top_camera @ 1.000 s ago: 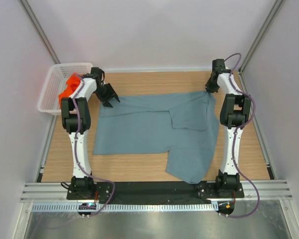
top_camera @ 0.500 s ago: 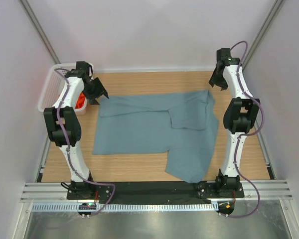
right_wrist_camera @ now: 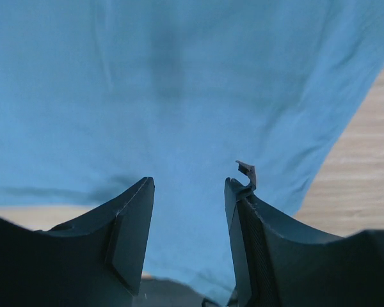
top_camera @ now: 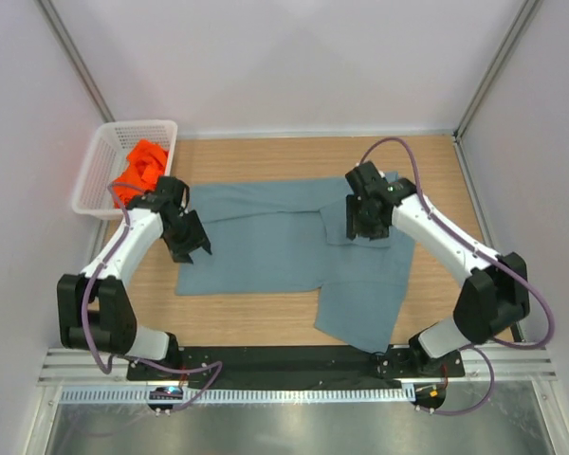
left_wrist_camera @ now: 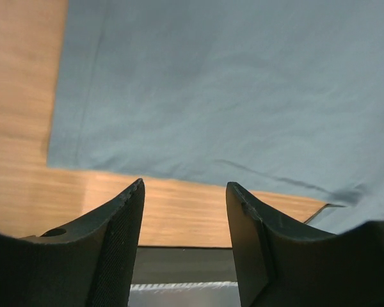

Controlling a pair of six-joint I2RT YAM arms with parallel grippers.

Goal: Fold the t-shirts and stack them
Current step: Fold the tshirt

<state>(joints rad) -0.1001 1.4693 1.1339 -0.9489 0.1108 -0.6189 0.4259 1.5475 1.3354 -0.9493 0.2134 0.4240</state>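
The grey-blue t-shirt (top_camera: 294, 248) lies spread on the wooden table, partly folded, with one flap hanging toward the near edge. The orange t-shirt (top_camera: 140, 169) is bunched in the white basket. My left gripper (top_camera: 195, 250) is open and empty above the shirt's left edge; its wrist view shows the shirt (left_wrist_camera: 243, 89) and its near hem over bare wood. My right gripper (top_camera: 358, 227) is open and empty above the shirt's folded right part, with blue cloth (right_wrist_camera: 179, 83) filling its wrist view.
The white lattice basket (top_camera: 100, 161) stands at the far left corner of the table. Bare wood (top_camera: 266, 152) runs along the back, and a strip (top_camera: 237, 318) lies near the front. Frame posts and white walls enclose the table.
Both arms have swung in from the far corners toward the middle and now hover over the shirt. The shirt lies as before, and the orange shirt now shows in the basket.
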